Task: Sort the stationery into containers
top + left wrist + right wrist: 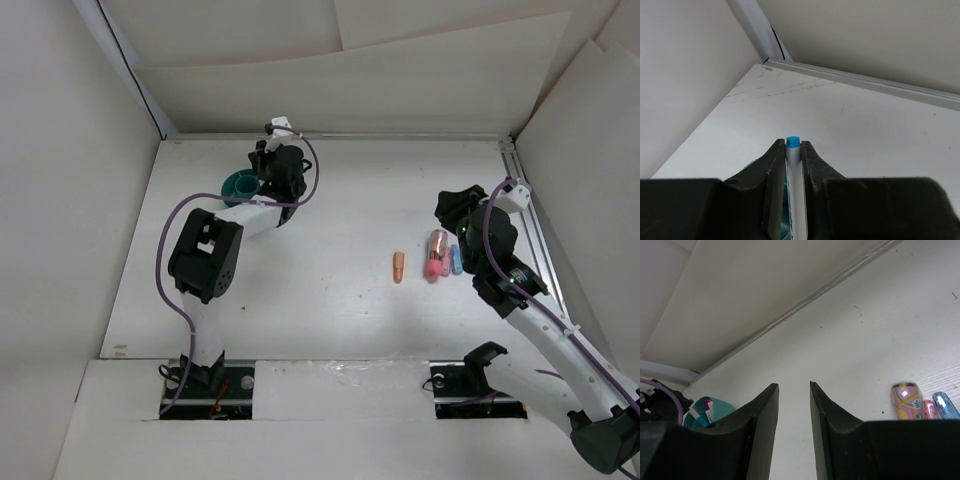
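At the far left of the white surface (330, 300) stands the round teal plastic cup (236, 185). The left arm's black wrist is just beside its right rim. In the left wrist view the left fingers (771, 172) are clamped on a slim white pen with a blue end (792, 141). The pen lies along the gap between them, and its blue tip pokes out just past the fingertips. A sliver of teal shows low down beside the pen, but it cannot be told which compartment lies below.

Right of centre, a short stubby orange piece (398, 266) lies alone on the surface. Near it to the right is a tight cluster of three. A pink patterned capsule-shaped piece (906, 400) lies next to a smaller pink piece (928, 410), and a blue stubby piece (945, 406) is just beside that.

The right fingers (765, 410) are a narrow gap apart with nothing between them. They are just beyond the cluster in the overhead view, with the pieces off to their right in the wrist view. That view also shows the teal cup far off at the left. White items with coloured marks stand in it, too small to identify.
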Robot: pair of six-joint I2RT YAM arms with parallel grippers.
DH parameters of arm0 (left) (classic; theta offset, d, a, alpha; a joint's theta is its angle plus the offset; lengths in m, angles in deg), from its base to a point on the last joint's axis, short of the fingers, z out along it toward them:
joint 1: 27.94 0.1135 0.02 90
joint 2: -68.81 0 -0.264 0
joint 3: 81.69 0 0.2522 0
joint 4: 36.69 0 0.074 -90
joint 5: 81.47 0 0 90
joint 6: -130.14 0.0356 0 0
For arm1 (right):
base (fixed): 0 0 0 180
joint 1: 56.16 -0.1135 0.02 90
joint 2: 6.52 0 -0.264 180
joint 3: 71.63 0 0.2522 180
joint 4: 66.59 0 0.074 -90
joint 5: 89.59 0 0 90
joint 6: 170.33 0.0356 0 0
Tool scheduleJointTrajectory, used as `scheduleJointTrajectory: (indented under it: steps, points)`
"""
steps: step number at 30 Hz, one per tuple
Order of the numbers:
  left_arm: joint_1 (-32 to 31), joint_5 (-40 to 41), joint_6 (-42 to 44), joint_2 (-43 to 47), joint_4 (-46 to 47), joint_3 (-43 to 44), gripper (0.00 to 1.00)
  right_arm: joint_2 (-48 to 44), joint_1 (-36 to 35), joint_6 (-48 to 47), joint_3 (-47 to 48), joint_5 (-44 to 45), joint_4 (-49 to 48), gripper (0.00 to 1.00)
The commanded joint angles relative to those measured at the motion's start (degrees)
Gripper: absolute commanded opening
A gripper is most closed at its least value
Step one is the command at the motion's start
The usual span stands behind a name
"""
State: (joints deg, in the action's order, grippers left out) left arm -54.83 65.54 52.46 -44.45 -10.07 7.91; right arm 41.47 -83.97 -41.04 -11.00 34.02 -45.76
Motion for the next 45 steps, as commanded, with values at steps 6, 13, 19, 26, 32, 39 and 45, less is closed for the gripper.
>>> scheduleJointTrajectory:
  steps: [6, 13, 19, 26, 32, 39, 45]
  points:
    - [0.3, 1.8, 1.1, -0.7, 3.8, -0.8, 0.0, -0.9, 0.3, -0.4, 0.1, -0.4, -2.9, 0.37]
    - [-0.3, 2.4, 0.6, -1.9, 3.8, -1.8, 0.0, -0.9, 0.3, -0.4, 0.1, -0.4, -2.9, 0.37]
    - [-0.8, 2.4, 0.1, -1.9, 3.8, -1.8, 0.0, -0.9, 0.3, -0.4, -0.4, -0.4, -2.9, 0.37]
    - [-1.3, 3.5, 0.1, -1.9, 4.4, -2.4, 0.09, -0.9, 0.3, -0.4, -0.4, -0.4, -2.9, 0.37]
    - [-3.2, 3.5, 0.1, -0.2, 4.4, -2.9, 0.13, -0.4, 0.3, -0.4, -0.4, -0.4, -2.9, 0.37]
    - [-4.3, 4.0, 0.1, 0.9, 4.4, -2.9, 0.23, -0.4, 0.3, -0.4, -0.4, -0.4, -2.9, 0.37]
    - [-6.0, 4.0, 0.1, 3.9, 4.4, -3.4, 0.35, -0.4, 0.3, -1.0, -0.4, -0.4, -2.9, 0.37]
